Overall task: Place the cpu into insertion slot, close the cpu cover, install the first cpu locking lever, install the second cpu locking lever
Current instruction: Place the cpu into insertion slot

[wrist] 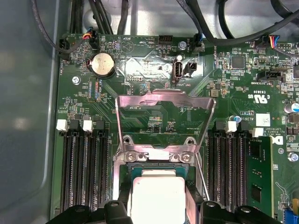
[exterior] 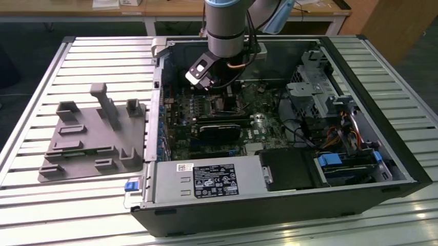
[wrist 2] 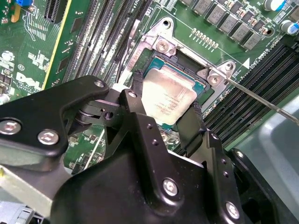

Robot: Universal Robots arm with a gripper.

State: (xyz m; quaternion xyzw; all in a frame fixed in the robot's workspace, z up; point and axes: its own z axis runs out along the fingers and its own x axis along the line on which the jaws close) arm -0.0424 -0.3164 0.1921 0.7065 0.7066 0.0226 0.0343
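Fingers (wrist 2: 190, 128) pinch the cpu (wrist 2: 168, 95) by two opposite edges, flat and face up. The insertion slot (wrist 2: 182, 67) lies right underneath it, just above the middle of the exterior view. The cpu cover (wrist: 163, 99) stands open beyond it.

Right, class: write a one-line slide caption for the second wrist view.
The gripper holds the cpu over the insertion slot on the green circuit board.

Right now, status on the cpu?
Gripper shut on the cpu, at the insertion slot. The cpu cover stands raised open. Nothing in the way.
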